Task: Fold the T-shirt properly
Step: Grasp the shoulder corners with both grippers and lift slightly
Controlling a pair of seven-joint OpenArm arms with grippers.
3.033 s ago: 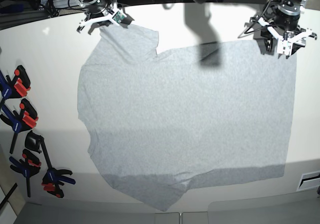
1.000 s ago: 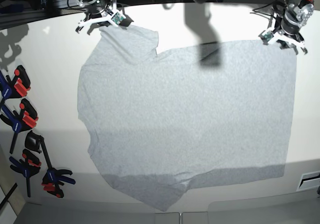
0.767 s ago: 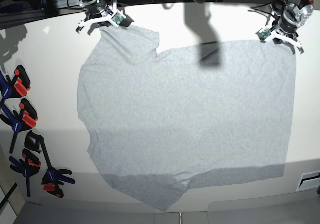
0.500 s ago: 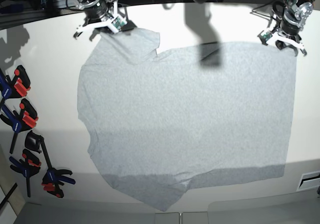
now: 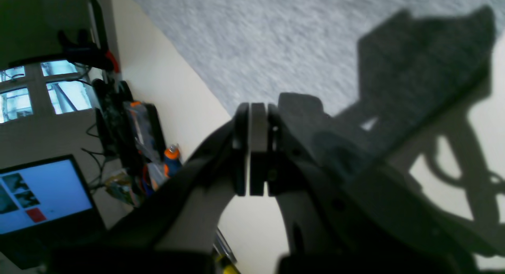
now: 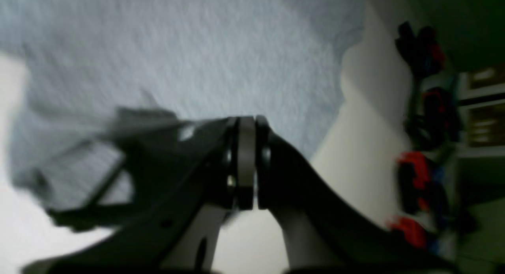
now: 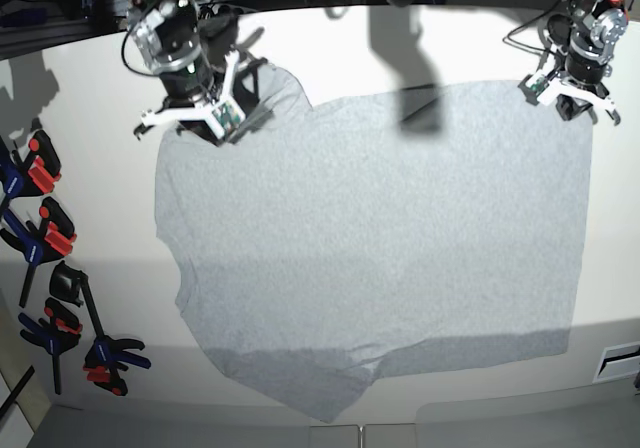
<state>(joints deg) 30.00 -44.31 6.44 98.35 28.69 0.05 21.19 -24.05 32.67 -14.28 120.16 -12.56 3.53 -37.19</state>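
Scanning from the left edge of the table point(image 7: 90, 168): a row of red, blue and black clamps point(image 7: 45, 238) lies well to the left of the T-shirt point(image 7: 370, 238), apart from it. T-shirt is spread flat, plain grey side up, covering most of the table; no lettering visible. At the T-shirt's upper left corner, over the sleeve, sits the right gripper point(image 7: 190, 118); its wrist view shows the fingers point(image 6: 245, 159) pressed flat together, with cloth close around them, and the sleeve fabric looks bunched inward there, so it is judged to be pinching the sleeve, though the nip itself is not plainly visible. At the T-shirt's upper right corner is the left gripper point(image 7: 570, 96); fingers point(image 5: 252, 148) likewise closed pad to pad at the hem corner; whether cloth lies between them cannot be told. Step in hand, by judgement: first fold, far edge taken at both corners. Next move calls for both arms lifting evenly and carrying that edge toward the T-shirt's near edge; an uneven carry would skew the fold.
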